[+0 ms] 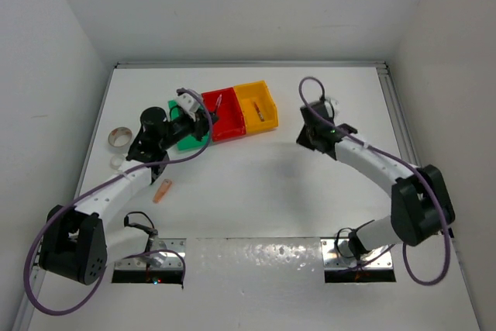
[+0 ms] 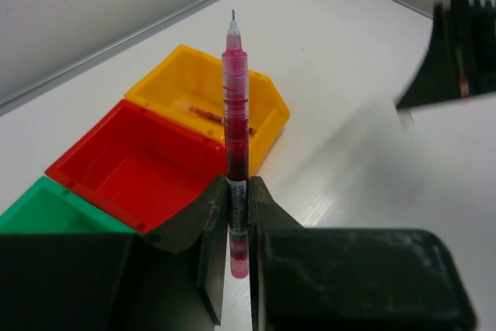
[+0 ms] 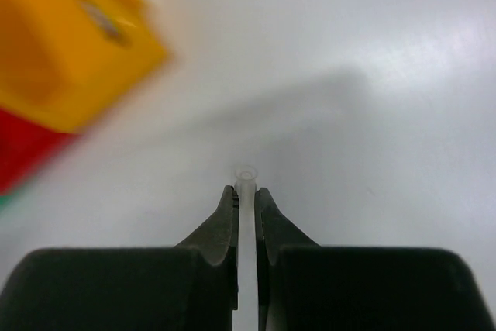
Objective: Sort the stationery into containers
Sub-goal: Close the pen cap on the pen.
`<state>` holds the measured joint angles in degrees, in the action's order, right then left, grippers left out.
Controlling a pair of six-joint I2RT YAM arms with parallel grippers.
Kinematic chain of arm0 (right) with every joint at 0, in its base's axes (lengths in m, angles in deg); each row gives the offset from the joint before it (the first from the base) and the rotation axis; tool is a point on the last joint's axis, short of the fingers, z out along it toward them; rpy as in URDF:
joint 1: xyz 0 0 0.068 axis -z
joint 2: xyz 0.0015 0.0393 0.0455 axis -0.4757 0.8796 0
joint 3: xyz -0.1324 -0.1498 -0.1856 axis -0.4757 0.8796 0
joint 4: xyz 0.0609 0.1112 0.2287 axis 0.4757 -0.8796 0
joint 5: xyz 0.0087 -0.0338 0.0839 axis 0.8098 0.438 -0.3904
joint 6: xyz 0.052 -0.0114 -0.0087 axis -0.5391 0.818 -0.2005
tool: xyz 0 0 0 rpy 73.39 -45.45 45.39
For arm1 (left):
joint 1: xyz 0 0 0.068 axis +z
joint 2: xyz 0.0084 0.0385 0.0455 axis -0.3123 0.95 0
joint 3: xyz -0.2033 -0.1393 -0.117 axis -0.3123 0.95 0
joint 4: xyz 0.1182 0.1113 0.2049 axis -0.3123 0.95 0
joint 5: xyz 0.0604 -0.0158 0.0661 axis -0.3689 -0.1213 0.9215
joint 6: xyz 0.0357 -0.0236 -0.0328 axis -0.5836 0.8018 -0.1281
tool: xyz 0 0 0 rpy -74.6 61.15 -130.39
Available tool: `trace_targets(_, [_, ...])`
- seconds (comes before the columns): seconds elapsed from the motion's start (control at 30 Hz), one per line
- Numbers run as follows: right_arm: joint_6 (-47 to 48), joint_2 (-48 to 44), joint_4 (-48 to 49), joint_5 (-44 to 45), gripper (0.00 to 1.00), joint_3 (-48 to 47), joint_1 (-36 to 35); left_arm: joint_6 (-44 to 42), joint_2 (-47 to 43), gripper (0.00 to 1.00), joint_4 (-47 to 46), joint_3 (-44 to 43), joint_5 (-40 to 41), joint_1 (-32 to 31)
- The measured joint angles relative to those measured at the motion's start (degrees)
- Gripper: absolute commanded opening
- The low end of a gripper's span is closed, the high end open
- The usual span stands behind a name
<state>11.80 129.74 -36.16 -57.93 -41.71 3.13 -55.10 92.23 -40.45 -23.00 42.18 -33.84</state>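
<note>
My left gripper point(image 2: 237, 191) is shut on a red pen point(image 2: 235, 106) that sticks out past its fingertips, tip forward. From above, that left gripper point(image 1: 206, 116) hovers over the containers with the red pen point(image 1: 218, 102) above the red bin point(image 1: 229, 123). The green bin point(image 1: 186, 142) is mostly hidden under the gripper. The yellow bin point(image 1: 249, 91) holds a thin red-orange pen point(image 1: 261, 111). My right gripper point(image 3: 246, 191) is shut on a thin translucent white stick point(image 3: 246, 176). It hangs over bare table to the right of the bins point(image 1: 304, 136).
A clear tape roll point(image 1: 118, 138) lies at the far left, with a small white piece point(image 1: 116, 162) below it. An orange stubby stick point(image 1: 162, 191) lies beside the left arm. The enclosure's walls close in the table on the left, back and right.
</note>
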Motion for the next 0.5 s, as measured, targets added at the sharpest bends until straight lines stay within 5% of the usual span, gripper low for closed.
trace_targets(0.27, [26.58, -3.78, 13.16, -10.01, 0.0, -28.17, -1.99, 4.37, 3.13, 0.01, 2.54, -3.76, -3.34, -1.53])
trace_targets(0.5, [31.76, -3.78, 24.55, -17.07, 0.0, -30.14, -6.38, 10.08, 3.89, 0.01, 4.57, -9.4, -4.98, -5.2])
